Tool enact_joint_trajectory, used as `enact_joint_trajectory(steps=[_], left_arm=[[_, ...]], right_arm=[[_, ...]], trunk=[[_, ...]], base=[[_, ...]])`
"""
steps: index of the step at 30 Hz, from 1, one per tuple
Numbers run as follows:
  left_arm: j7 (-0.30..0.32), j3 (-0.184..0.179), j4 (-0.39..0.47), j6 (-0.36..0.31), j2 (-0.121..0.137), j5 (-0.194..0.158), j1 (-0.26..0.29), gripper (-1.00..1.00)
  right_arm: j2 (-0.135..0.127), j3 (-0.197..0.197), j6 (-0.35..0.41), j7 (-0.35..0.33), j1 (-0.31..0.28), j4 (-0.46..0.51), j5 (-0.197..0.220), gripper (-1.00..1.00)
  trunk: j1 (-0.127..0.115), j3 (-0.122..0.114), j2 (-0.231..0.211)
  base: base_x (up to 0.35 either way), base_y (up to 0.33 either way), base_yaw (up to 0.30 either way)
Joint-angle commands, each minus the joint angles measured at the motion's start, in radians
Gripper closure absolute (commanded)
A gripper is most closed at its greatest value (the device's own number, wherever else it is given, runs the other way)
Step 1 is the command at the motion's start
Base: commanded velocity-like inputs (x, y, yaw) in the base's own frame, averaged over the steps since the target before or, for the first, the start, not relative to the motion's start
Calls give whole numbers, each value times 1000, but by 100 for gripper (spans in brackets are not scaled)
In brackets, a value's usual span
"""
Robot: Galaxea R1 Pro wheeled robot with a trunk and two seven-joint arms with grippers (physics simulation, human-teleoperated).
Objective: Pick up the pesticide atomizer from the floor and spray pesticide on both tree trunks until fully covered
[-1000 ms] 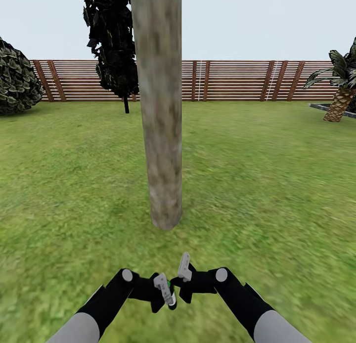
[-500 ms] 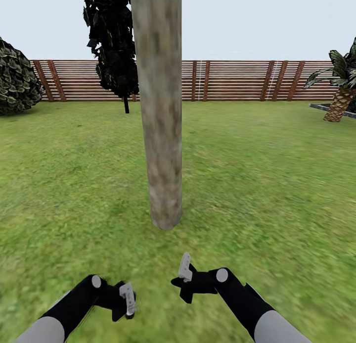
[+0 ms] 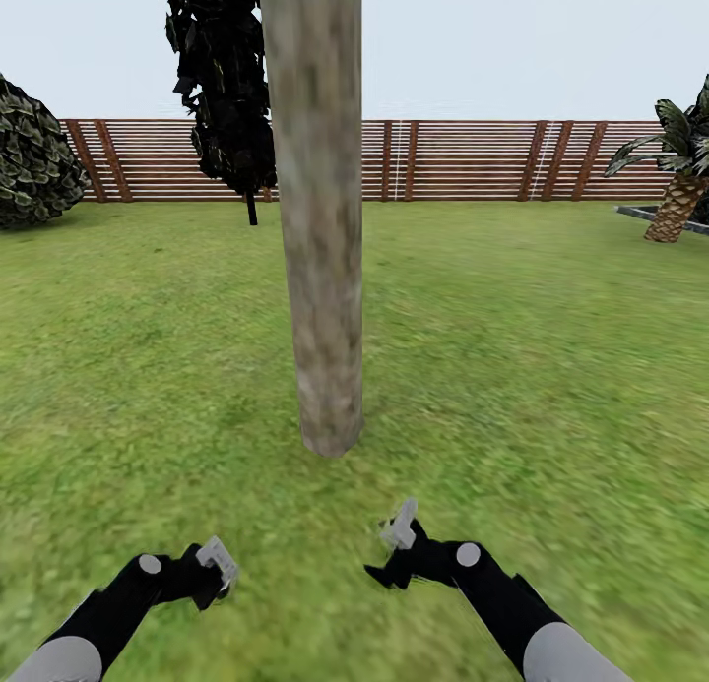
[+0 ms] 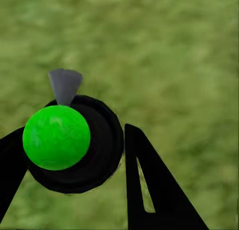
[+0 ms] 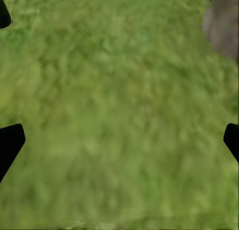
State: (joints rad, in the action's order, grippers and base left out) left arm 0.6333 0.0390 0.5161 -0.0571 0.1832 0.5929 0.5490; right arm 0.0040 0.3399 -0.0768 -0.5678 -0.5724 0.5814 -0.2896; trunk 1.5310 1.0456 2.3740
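Arms held low over grass [image 3: 512, 367], spread either side of tree trunk [image 3: 320, 269]. Left gripper [image 4: 74, 150] clamped on atomizer [image 4: 57, 137]; right gripper [image 5: 119, 140] spread wide, empty.

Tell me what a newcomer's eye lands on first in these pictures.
First comes the thick pale mottled tree trunk, rising from the grass lawn at the centre of the head view, with the slatted wooden fence behind it. Next, in the left wrist view, a bright green ball on a round black body with a grey nozzle, likely the pesticide atomizer, sits between the left gripper fingers. Low in the head view, the right gripper hangs over grass.
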Motion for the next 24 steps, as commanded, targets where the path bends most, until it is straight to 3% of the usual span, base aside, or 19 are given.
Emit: enact_joint_trajectory(steps=[1,2,3,4,5,7,8,9,11,13,16,24], left_arm=[[-28,44,-16,0,-15,-9,0,100],[-56,83,-34,-1,-28,-15,0,100],[-100,129,-58,-1,-42,-20,0,100],[-131,153,-71,-1,-48,-24,0,100],[-185,186,-85,-1,-55,-37,0,100],[-248,229,-93,0,-69,-82,0,100],[-292,264,-94,0,-77,-134,0,100],[-306,274,-94,0,-79,-153,0,100],[-365,298,-93,-2,-84,-227,0,100],[-398,304,-91,-5,-98,-259,0,100],[-411,302,-87,-29,-128,-262,0,100],[-415,272,-87,-108,-139,-242,2,100]], right_arm=[[-3,-55,-4,53,1,-38,4,-100],[-4,-114,-15,101,1,-78,6,-100],[-6,-206,-51,163,2,-140,8,-100],[-6,-266,-92,201,3,-181,8,-100],[-9,-358,-184,260,3,-244,8,-100],[-17,-444,-296,340,6,-311,7,-100],[-27,-475,-365,403,17,-350,7,-100],[-31,-482,-386,422,23,-361,7,-100],[-44,-500,-473,490,56,-400,7,-100],[-49,-506,-530,517,96,-416,7,-100],[-52,-510,-566,527,130,-421,8,-100],[-72,-513,-572,530,136,-423,15,-100]], trunk=[[0,0,0],[0,0,0],[0,0,0],[0,0,0],[0,0,0],[0,0,0],[0,0,0],[0,0,0],[0,0,0],[0,0,0],[0,0,0],[0,0,0]], base=[[0,0,0],[0,0,0],[0,0,0],[0,0,0],[0,0,0],[0,0,0],[0,0,0],[0,0,0],[0,0,0],[0,0,0],[0,0,0],[38,0,0]])
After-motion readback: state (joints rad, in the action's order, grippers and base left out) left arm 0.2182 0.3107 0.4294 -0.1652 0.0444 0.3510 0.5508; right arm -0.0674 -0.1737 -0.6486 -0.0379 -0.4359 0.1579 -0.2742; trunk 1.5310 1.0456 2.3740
